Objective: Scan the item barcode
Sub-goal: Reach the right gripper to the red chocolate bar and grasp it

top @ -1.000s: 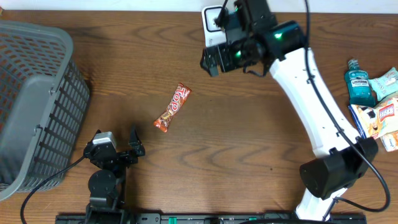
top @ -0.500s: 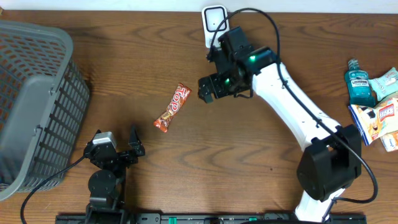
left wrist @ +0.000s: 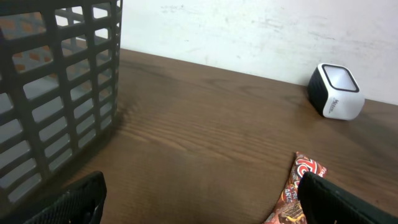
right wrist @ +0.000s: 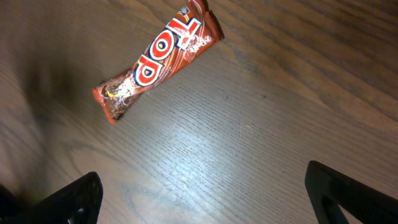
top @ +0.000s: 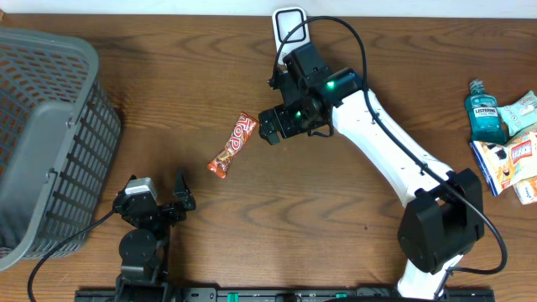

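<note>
Overhead: we see candy bar [top: 232,145] flat on table [top: 336,218], left of centre. Right gripper [top: 270,127] just right of it, jaws spread, empty. Left gripper [top: 185,195] near front edge, jaws spread, empty.
Left wrist: we see bar lower right, scanner [left wrist: 336,92] beyond, basket [left wrist: 62,93] left.
Right wrist: we see bar lying diagonal, untouched.

A mock shop checkout on a test bench is suggested. A grey plastic shopping basket [top: 80,159] is set at one end of a wood-grain counter [top: 336,210], and a white barcode scanner [left wrist: 336,92] at its back edge. A mouthwash bottle [top: 485,111] and snack packets are gathered at the other end, and a plain white wall [left wrist: 249,31] is seen behind.
</note>
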